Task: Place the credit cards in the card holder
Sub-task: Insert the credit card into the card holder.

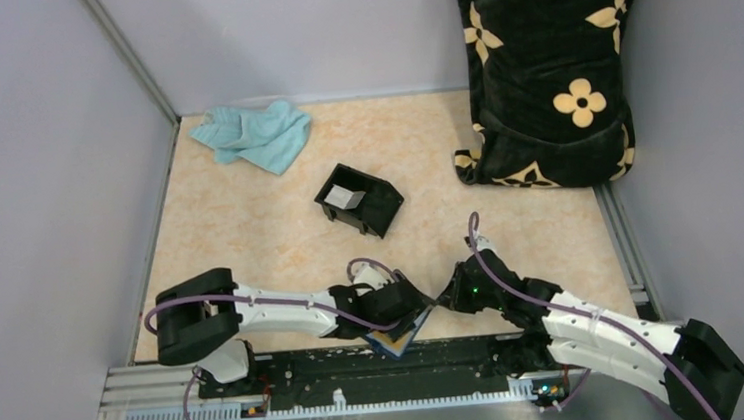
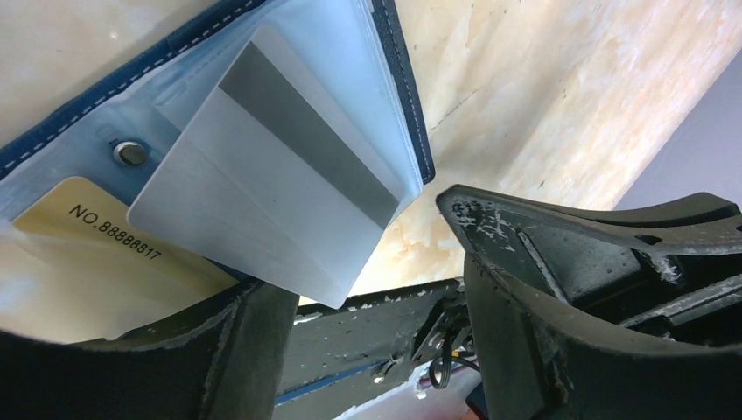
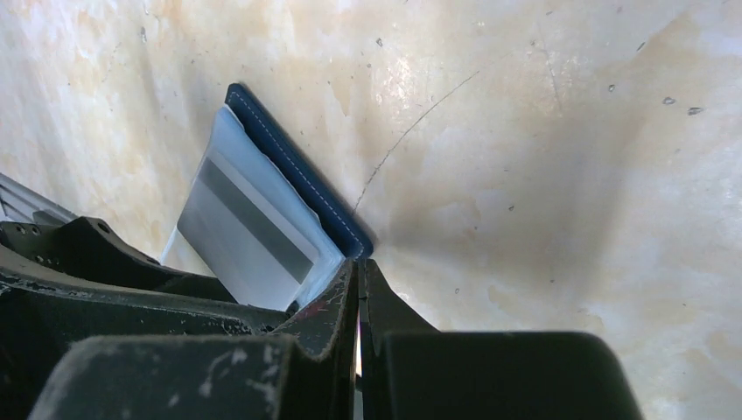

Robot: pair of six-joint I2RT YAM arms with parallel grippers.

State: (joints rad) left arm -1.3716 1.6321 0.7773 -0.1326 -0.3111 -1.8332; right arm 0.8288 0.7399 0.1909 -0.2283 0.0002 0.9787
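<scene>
The navy-blue card holder (image 1: 398,340) lies open at the table's near edge, under my left gripper. In the left wrist view a silver card (image 2: 271,192) with a grey stripe sticks out at an angle from the card holder (image 2: 411,105), over its pale lining. An orange-yellow numbered card (image 2: 87,254) lies under it by the silver snap (image 2: 131,153). My left gripper (image 2: 359,254) is open, with the silver card's free corner just above one finger. My right gripper (image 3: 360,262) is shut, its tips touching the card holder's corner (image 3: 354,241) beside the silver card (image 3: 245,227).
A black open-topped box (image 1: 383,209) with a white card (image 1: 345,197) inside stands mid-table. A teal cloth (image 1: 252,134) lies at the back left, and a black flowered bag (image 1: 537,67) stands at the back right. The black mounting rail (image 1: 360,366) runs just below the card holder.
</scene>
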